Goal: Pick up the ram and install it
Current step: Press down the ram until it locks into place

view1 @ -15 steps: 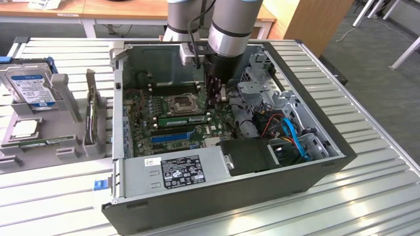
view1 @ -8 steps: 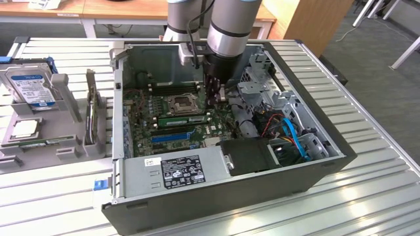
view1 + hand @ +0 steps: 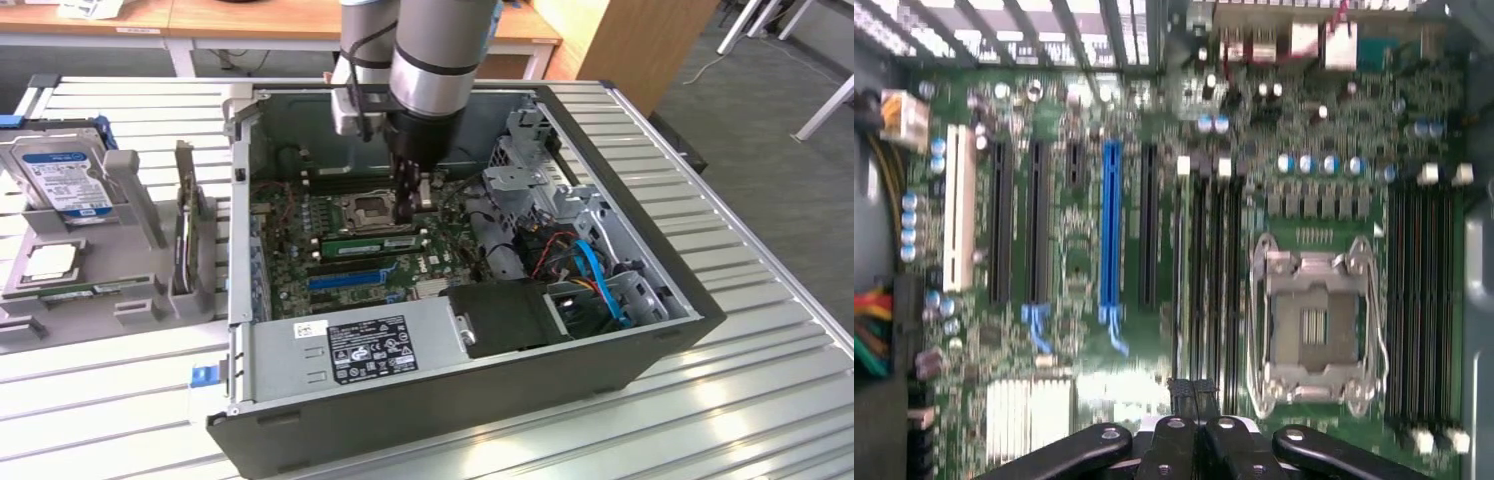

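The ram is a thin green stick standing on edge in a memory slot of the motherboard, between the CPU socket and the blue slot. My gripper hangs inside the open computer case, a little above the ram's end on the exterior view's right. Its fingers are shut with nothing between them. In the wrist view the shut gripper sits over the row of black memory slots beside the CPU socket.
The case walls and drive cage hem in the motherboard, and the power supply is at the front. A grey holder on the exterior view's left carries a hard drive, a dark expansion card and a CPU.
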Available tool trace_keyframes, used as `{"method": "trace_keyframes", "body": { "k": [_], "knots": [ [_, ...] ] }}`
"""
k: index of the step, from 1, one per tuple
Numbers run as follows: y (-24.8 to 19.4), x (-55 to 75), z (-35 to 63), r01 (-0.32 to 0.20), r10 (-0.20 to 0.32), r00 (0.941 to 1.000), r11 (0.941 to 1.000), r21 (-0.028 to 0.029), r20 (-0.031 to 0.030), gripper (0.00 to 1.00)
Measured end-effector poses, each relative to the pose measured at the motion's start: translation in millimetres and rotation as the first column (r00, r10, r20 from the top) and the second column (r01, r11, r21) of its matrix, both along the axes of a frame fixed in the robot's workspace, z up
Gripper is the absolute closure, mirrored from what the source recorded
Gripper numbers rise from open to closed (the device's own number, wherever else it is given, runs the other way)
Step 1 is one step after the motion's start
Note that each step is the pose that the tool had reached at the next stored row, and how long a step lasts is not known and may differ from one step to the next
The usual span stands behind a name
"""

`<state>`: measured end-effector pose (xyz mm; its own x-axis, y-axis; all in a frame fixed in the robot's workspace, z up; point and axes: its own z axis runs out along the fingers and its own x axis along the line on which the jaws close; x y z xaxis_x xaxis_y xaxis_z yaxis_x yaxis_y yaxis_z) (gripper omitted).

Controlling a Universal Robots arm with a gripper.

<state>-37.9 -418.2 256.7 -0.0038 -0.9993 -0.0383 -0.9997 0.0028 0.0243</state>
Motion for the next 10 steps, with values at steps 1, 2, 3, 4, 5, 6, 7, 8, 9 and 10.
{"method": "trace_keyframes", "body": {
  "k": [1, 2, 3, 4, 5, 6, 7, 8, 9, 10],
  "knots": [
    [0.0, -4.2, 0.0, 0.000, 0.000, 1.0000, 1.0000, 0.0000, 0.0007, 0.90],
    [0.0, -8.4, 0.0, 0.000, 0.000, 1.0000, 1.0000, 0.0000, 0.0014, 0.90],
    [0.0, -12.6, -0.1, 0.000, 0.000, 1.0000, 1.0000, 0.0001, 0.0021, 0.90],
    [0.0, -16.9, -0.1, 0.000, 0.000, 1.0000, 1.0000, 0.0000, 0.0027, 0.90],
    [0.0, -20.6, -0.1, 0.000, 0.000, 1.0000, 1.0000, 0.0000, 0.0033, 0.90],
    [0.0, -24.1, -0.1, 0.000, 0.000, 1.0000, 1.0000, 0.0000, 0.0038, 0.90],
    [0.0, -27.5, -0.1, 0.000, 0.000, 1.0000, 1.0000, 0.0000, 0.0043, 0.90],
    [0.0, -30.8, -0.2, 0.000, 0.000, 1.0000, 1.0000, 0.0000, 0.0047, 0.90],
    [0.0, -34.0, -0.2, 0.000, 0.000, 1.0000, 1.0000, 0.0000, 0.0052, 0.90],
    [0.0, -37.1, -0.2, 0.000, 0.000, 1.0000, 1.0000, 0.0000, 0.0055, 0.90]
  ]
}}
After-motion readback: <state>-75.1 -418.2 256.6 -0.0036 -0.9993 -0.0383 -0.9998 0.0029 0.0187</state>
